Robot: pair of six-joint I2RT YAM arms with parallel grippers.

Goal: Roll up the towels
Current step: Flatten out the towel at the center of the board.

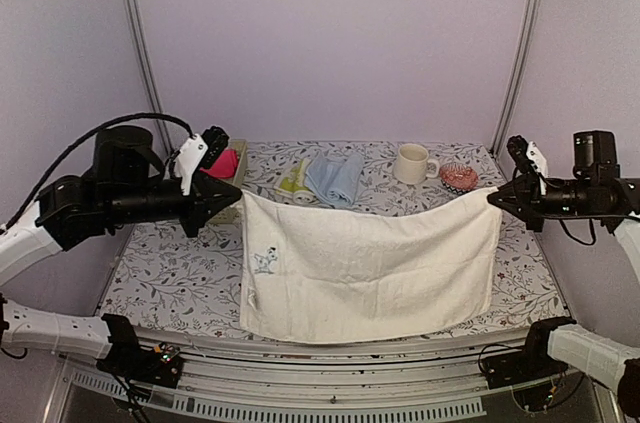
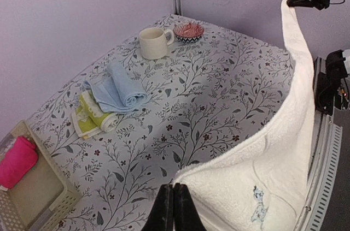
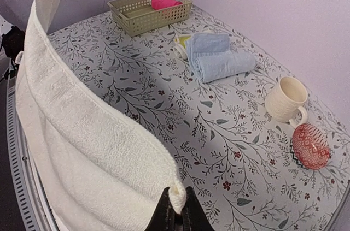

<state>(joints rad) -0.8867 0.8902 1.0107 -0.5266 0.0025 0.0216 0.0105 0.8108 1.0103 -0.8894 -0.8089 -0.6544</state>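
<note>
A cream-white towel (image 1: 370,263) hangs spread out between my two grippers above the table's front half, and its lower edge rests near the front edge. My left gripper (image 1: 237,199) (image 2: 173,188) is shut on its upper left corner. On the upper right corner my right gripper (image 1: 493,198) (image 3: 178,194) is shut, with a nub of cloth showing between the fingertips. A light blue towel (image 1: 335,178) (image 3: 219,59) lies loosely rolled at the back. Beside it is a pale yellow-green towel (image 1: 294,181) (image 2: 93,115). A hot pink towel (image 1: 222,164) (image 3: 164,1) sits in the basket.
The pale green mesh basket (image 3: 156,21) (image 2: 54,201) stands at the back left corner. A cream mug (image 1: 410,163) (image 3: 285,99) and a small red patterned bowl (image 1: 459,177) (image 3: 309,146) stand at the back right. Purple walls close in the table on three sides.
</note>
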